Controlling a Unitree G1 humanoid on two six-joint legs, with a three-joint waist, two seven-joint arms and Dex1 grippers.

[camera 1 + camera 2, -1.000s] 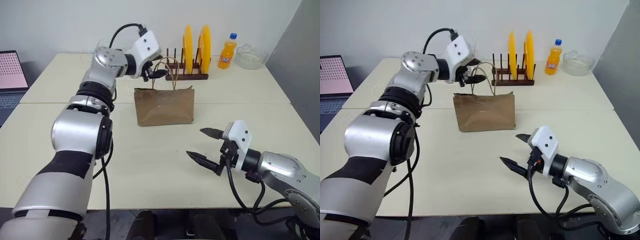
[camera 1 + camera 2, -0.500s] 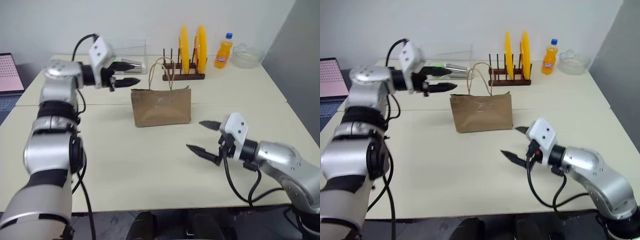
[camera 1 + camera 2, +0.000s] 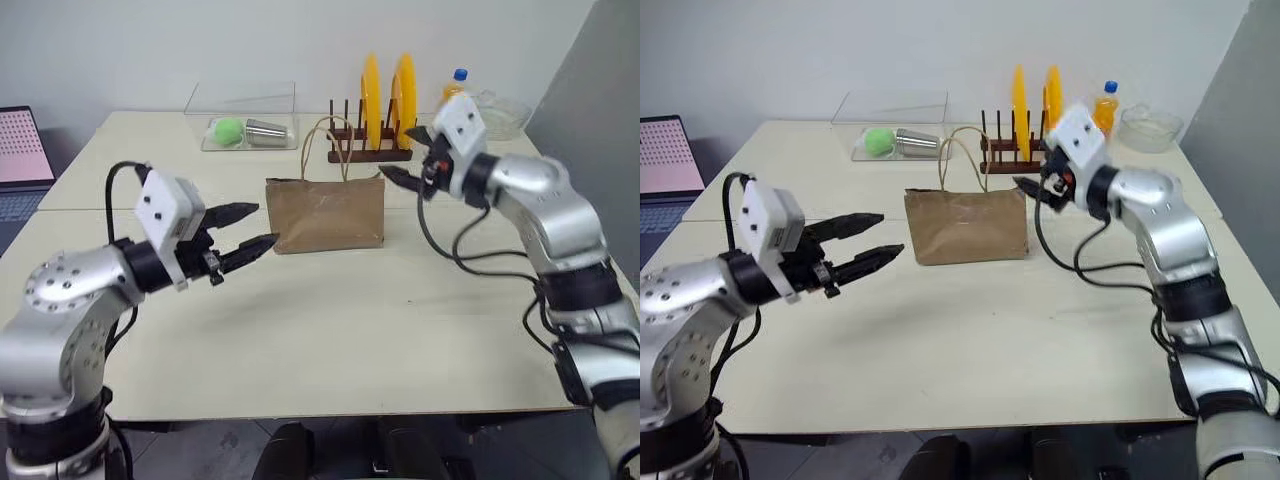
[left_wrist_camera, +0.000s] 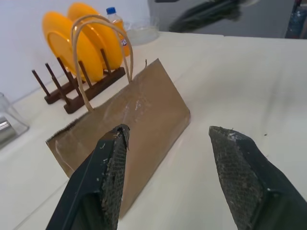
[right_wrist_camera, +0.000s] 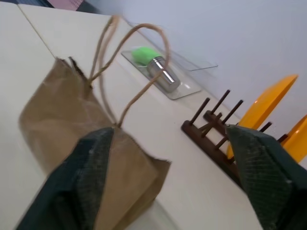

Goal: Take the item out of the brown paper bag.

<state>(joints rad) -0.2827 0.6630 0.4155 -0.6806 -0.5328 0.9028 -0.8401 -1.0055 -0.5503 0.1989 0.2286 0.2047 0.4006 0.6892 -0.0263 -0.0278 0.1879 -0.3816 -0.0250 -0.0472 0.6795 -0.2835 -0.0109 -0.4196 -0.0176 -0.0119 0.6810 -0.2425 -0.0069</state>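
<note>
while the bag (image 3: 325,213) is standing upright between both claws, the left claw (image 3: 248,228) is hovering beside it, fingers apart and empty. the right claw (image 3: 405,172), parted and empty, is hanging by the rim. the item is lying hidden inside; next, reach in.

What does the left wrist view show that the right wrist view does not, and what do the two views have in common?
Left wrist view alone: the orange soda bottle with a blue cap, and the right hand blurred at the far side. Right wrist view alone: the green ball. Both: the brown paper bag with its cord handles, the wooden rack holding yellow plates, and the pale table. Each view looks between its own open fingers.
</note>
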